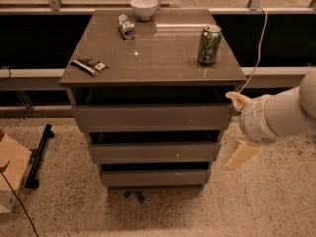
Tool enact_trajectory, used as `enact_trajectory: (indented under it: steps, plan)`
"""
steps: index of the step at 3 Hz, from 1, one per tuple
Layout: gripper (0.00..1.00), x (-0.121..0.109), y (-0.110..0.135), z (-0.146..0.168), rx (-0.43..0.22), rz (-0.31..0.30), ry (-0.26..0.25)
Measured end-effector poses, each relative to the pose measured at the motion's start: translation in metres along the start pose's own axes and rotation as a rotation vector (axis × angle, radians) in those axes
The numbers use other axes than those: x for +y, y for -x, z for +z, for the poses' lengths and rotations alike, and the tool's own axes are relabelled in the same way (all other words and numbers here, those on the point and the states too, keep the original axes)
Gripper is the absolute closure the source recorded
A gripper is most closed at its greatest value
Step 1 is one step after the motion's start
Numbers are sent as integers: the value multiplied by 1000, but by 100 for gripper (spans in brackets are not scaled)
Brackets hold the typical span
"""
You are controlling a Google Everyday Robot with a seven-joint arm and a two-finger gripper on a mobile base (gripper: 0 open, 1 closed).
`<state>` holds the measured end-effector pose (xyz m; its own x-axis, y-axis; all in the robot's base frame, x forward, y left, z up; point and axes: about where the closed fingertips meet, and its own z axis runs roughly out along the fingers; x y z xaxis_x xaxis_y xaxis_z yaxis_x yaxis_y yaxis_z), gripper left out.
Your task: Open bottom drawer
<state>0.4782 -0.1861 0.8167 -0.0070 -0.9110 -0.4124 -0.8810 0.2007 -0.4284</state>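
Note:
The bottom drawer [154, 177] is the lowest of three taupe-grey fronts on the cabinet [153, 58], with a dark gap above it. It sits slightly set back under the middle drawer [154, 152] and the tall top drawer [150, 116]. My gripper [231, 131] is at the cabinet's right side, level with the top drawer. Its two cream fingers [242, 154] are spread apart and hold nothing. It touches no drawer front. The white arm [286, 113] reaches in from the right edge.
On the cabinet top stand a green can [210, 44], a white bowl [144, 7], a small lying can [127, 26] and a dark snack packet [89, 65]. A cardboard box [11, 174] and a black bar [39, 154] lie on the speckled floor at left. A white cable [256, 48] hangs at right.

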Motion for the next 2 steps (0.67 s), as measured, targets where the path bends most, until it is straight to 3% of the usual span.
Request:
enact_trajectory:
  steps: [1,2]
  plan:
    - [0,0,-14,38,-5,-1,-46]
    - [0,-7,-15,43,-8,-2,-81]
